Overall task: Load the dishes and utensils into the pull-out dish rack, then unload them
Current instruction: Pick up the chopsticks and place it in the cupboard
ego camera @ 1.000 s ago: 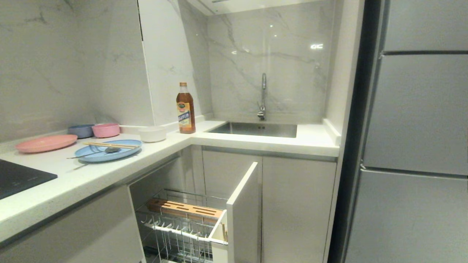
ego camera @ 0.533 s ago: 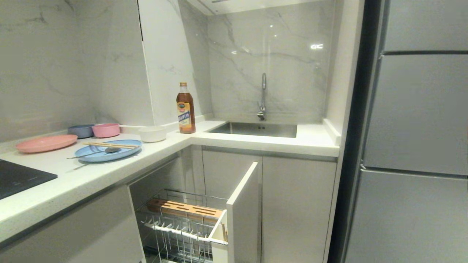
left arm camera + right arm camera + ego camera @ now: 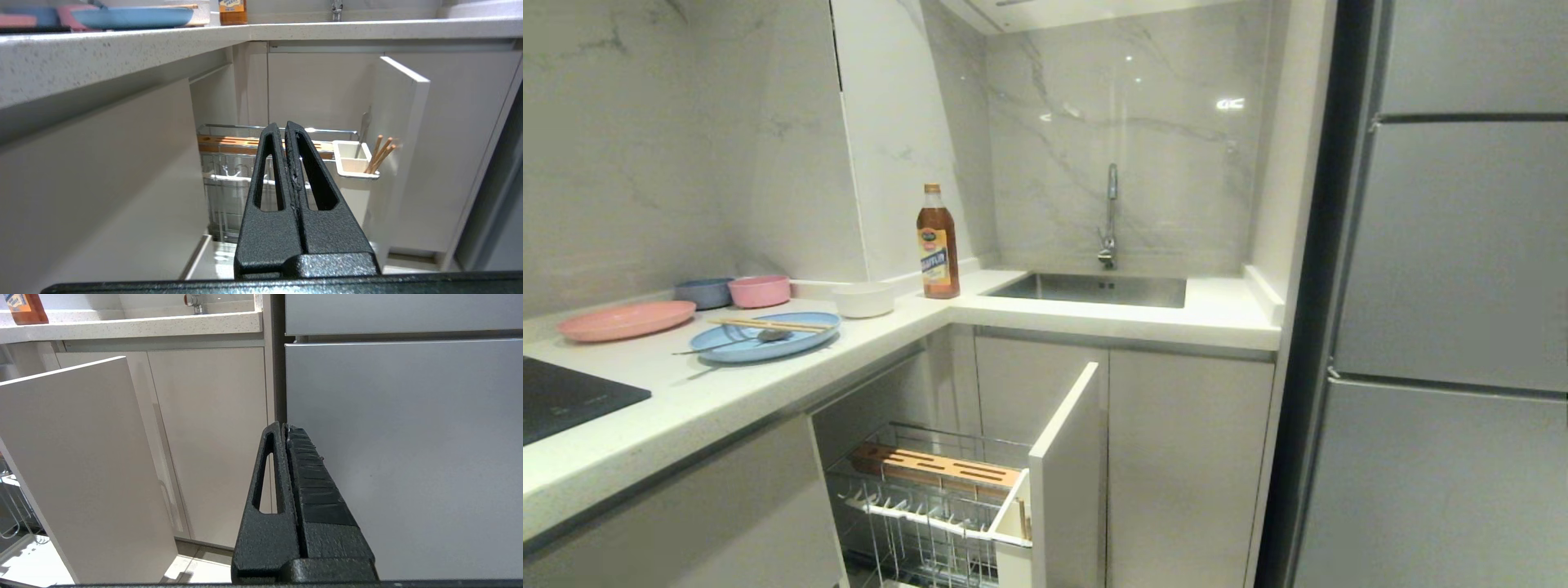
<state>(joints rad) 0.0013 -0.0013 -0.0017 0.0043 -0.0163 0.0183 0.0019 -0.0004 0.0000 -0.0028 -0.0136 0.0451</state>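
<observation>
Right now, from the head camera, I see the light-blue plate [image 3: 765, 336] on the counter [image 3: 1045, 310] at far left, chopsticks [image 3: 768, 324] and spoon [image 3: 737, 340] lying across it, the white bowl [image 3: 863, 299] just right of it, and the pull-out dish rack [image 3: 931, 498] drawn open below, near centre; neither arm shows. Through the left wrist, the left gripper [image 3: 288, 127] has its fingers pressed together, empty, aimed at the rack. Through the right wrist, the right gripper [image 3: 282, 428] is likewise closed on nothing, facing the fridge [image 3: 404, 437]. I judge the plate stiff, slick and breakable: best pinched at its rim, after lifting off the light, thin utensils.
</observation>
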